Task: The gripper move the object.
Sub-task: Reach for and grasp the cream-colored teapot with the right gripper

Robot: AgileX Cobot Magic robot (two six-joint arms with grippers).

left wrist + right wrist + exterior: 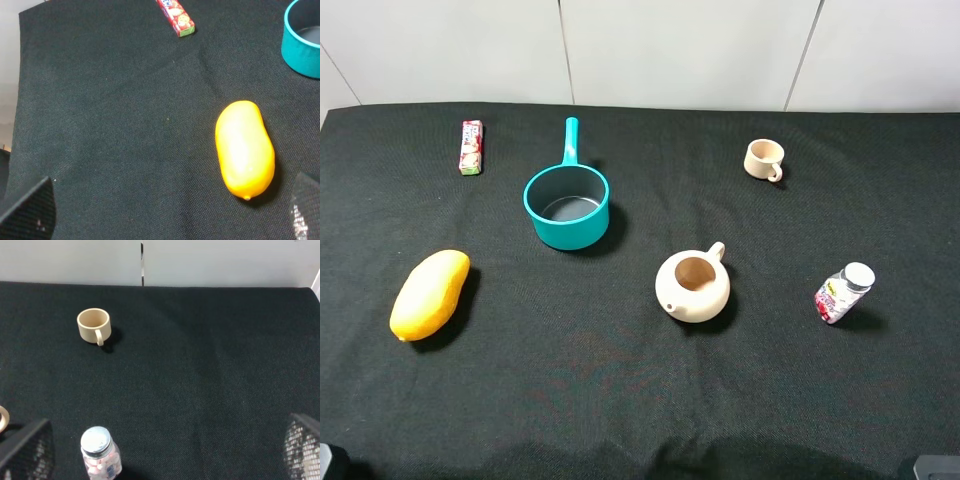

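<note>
The object, a lidless beige teapot (pixel 692 285), stands right of the table's middle, its spout toward the front left and its loop handle toward the back right. Only a beige sliver of it (pixel 2 419) shows at the edge of the right wrist view. My right gripper (pixel 162 455) is open and holds nothing, back at the front right corner (pixel 935 467) and well clear of the teapot. My left gripper (pixel 167 220) is also open and holds nothing, its fingertips (pixel 30 212) wide apart, at the front left corner (pixel 330 462).
A teal saucepan (pixel 567 205) sits left of centre at the back. A yellow mango (pixel 430 293) lies at the left, a candy pack (pixel 471 147) at the back left. A small beige cup (pixel 764 160) stands at the back right, a pill bottle (pixel 843 293) right of the teapot.
</note>
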